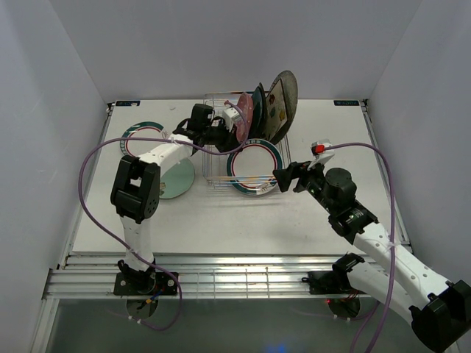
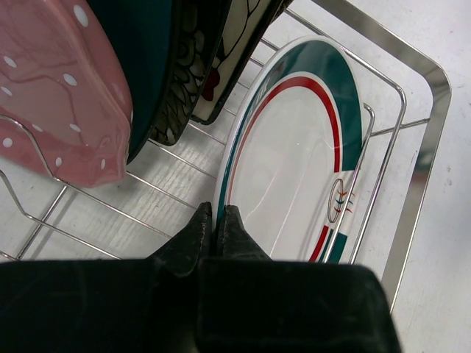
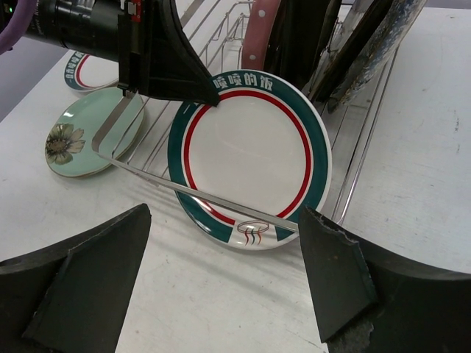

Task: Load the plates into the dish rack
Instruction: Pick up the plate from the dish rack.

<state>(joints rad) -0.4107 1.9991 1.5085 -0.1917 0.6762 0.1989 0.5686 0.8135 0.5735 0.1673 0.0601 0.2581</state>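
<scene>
Because the white teal-rimmed plate (image 3: 250, 147) lies tilted low at the front of the rack (image 2: 423, 147), not upright like the plates (image 1: 268, 107) behind it, the left jaws are clenched on its far rim, likely to tip it up between the prongs. Right jaws hang released near its near edge, probably as a stop. Mint plate (image 1: 180, 180) lies on the tabletop (image 1: 243, 220) beside the rack.

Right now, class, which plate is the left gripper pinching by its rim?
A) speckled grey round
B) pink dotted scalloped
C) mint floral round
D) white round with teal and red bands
D: the left gripper is shut on the edge of the white teal-rimmed round plate lying in the silver wire dish rack.
</scene>
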